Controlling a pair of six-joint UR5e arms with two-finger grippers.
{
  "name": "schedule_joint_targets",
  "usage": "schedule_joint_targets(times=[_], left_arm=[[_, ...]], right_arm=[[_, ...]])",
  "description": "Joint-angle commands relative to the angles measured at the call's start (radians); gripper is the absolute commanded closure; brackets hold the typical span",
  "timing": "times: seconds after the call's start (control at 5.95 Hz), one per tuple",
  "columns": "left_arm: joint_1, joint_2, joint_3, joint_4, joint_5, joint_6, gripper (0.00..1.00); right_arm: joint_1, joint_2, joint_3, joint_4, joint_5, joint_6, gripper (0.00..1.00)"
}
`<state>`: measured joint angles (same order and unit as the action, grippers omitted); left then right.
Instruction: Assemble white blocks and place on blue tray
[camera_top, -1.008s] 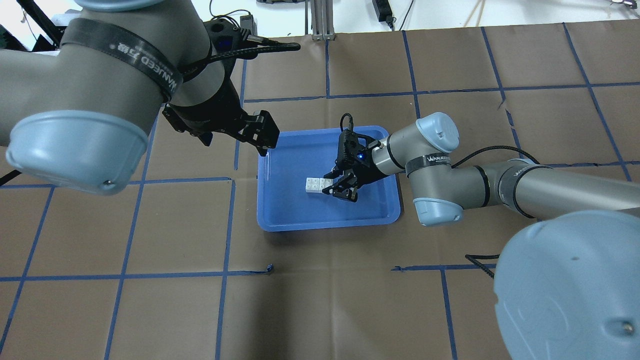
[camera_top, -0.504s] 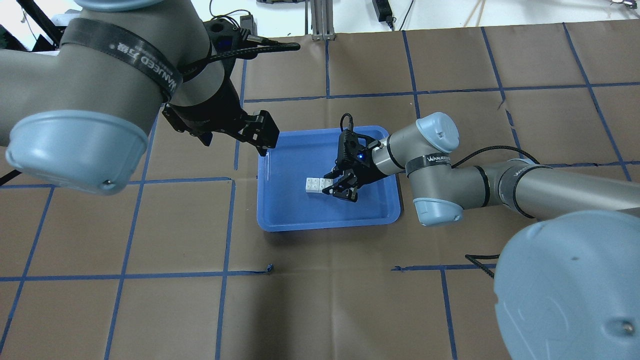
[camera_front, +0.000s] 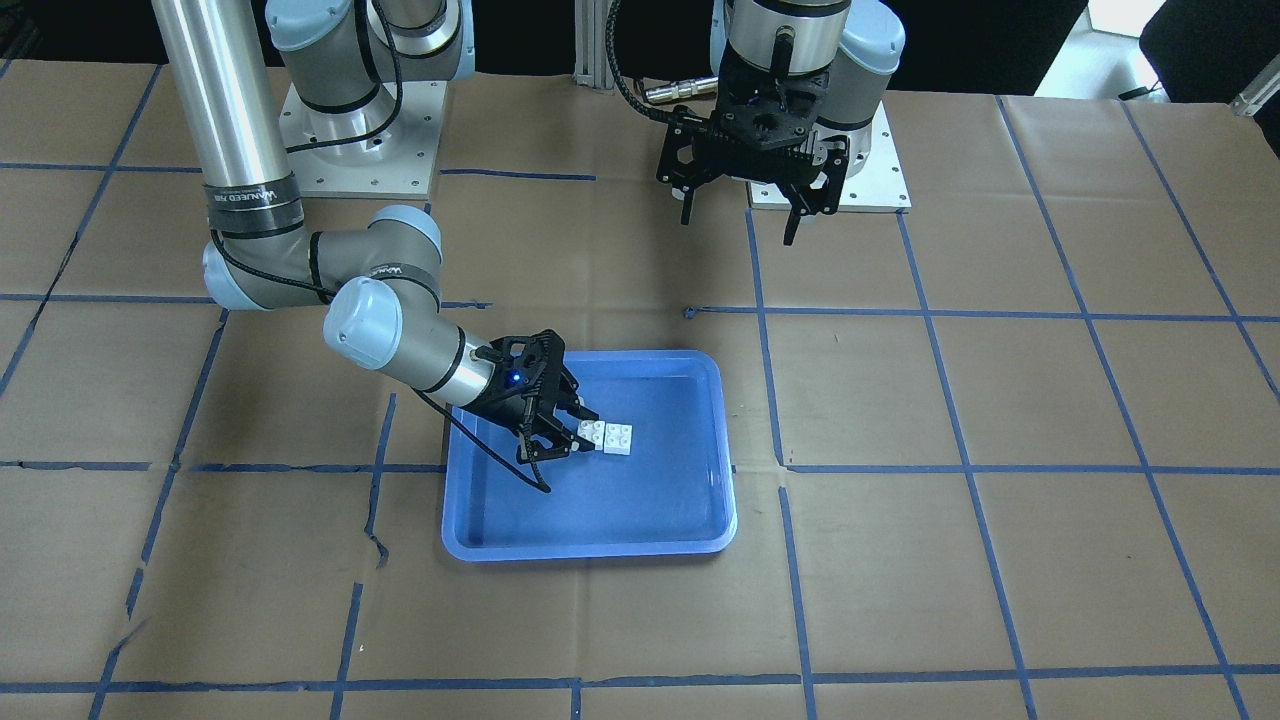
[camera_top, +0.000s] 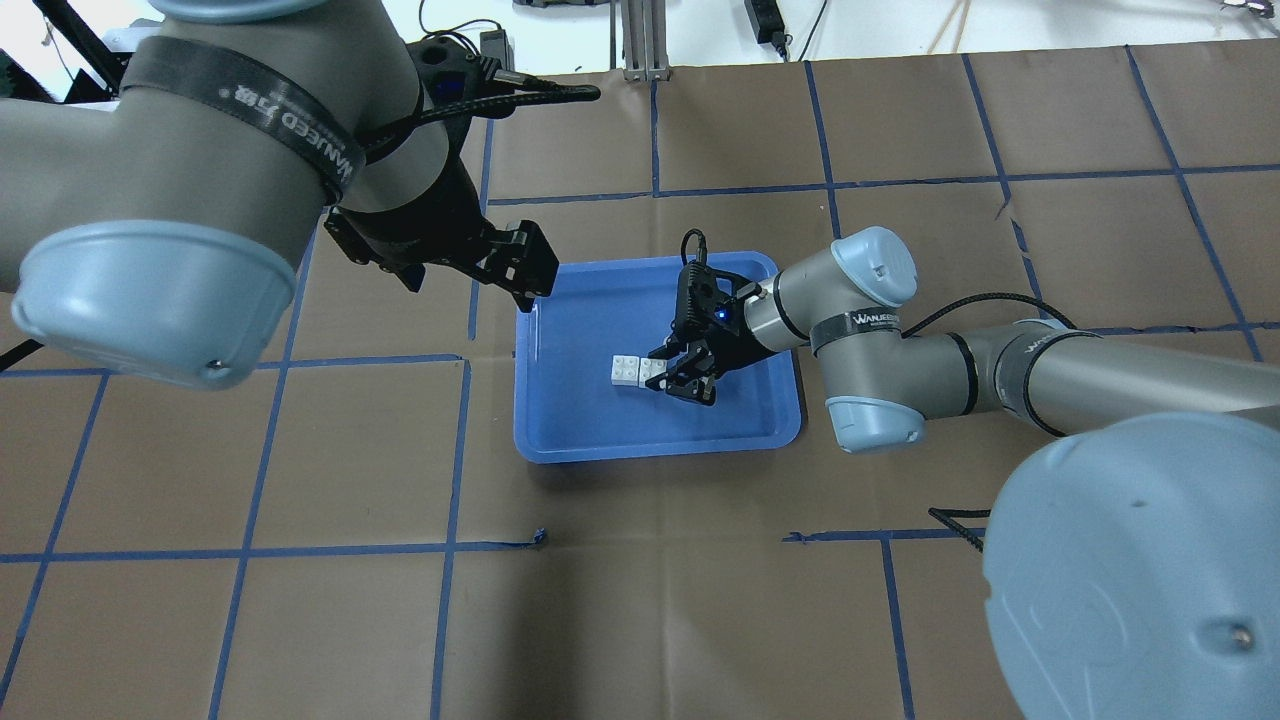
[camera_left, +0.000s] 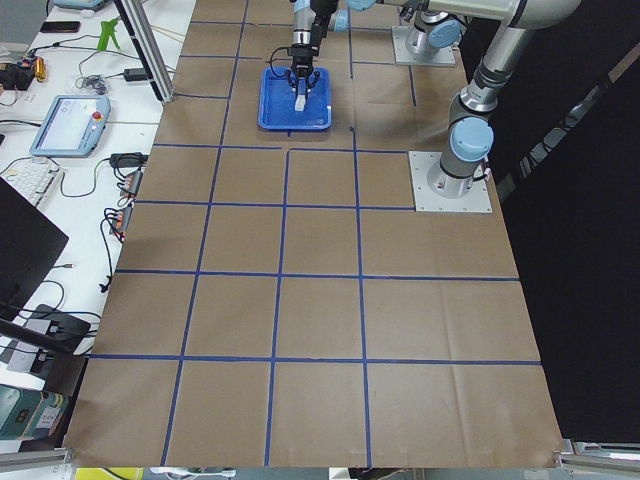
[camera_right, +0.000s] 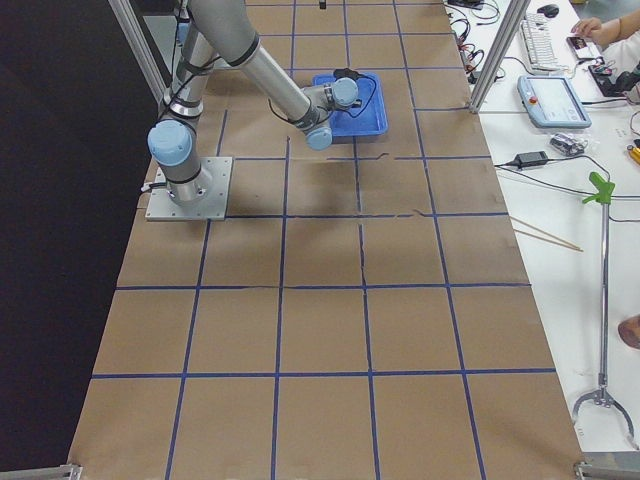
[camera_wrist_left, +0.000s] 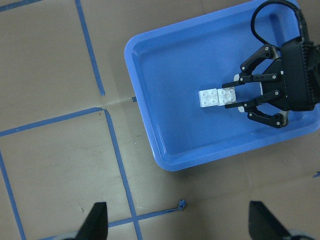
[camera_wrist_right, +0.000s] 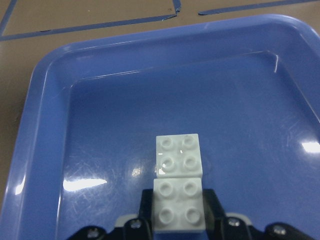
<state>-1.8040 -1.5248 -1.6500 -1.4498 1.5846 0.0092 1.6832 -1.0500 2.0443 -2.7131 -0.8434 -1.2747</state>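
Observation:
Two white blocks (camera_front: 605, 437) sit joined side by side on the floor of the blue tray (camera_front: 590, 550). They also show in the overhead view (camera_top: 630, 370), the left wrist view (camera_wrist_left: 218, 97) and the right wrist view (camera_wrist_right: 178, 170). My right gripper (camera_top: 668, 378) reaches low into the tray (camera_top: 650, 452), its pads against both sides of the near block. My left gripper (camera_front: 740, 228) hangs open and empty, high above the table near the tray's corner (camera_top: 528, 285).
Brown paper with blue tape lines covers the table (camera_top: 700, 600). The tray's raised rim (camera_wrist_left: 145, 100) surrounds the blocks. My right forearm (camera_top: 900, 340) lies across the tray's right side. Monitors and cables line the table edge (camera_left: 75, 120).
My right arm and the blocks have not shifted sideways in the tray. The left arm has not moved.

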Motion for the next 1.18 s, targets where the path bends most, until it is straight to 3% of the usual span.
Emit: schedule_joint_targets(times=[0.0, 0.5, 1.01], left_arm=[[0.0, 0.002, 0.002, -0.003, 0.0, 0.0, 0.01], [0.002, 0.011, 0.003, -0.021, -0.002, 0.0, 0.01], [0.07, 0.017, 0.05, -0.102, -0.005, 0.0, 0.01]], right_arm=[[0.001, 0.001, -0.001, 0.0, 0.003, 0.0, 0.8], [0.001, 0.002, -0.001, -0.004, 0.004, 0.0, 0.78], [0.001, 0.002, -0.003, -0.005, 0.007, 0.0, 0.52]])
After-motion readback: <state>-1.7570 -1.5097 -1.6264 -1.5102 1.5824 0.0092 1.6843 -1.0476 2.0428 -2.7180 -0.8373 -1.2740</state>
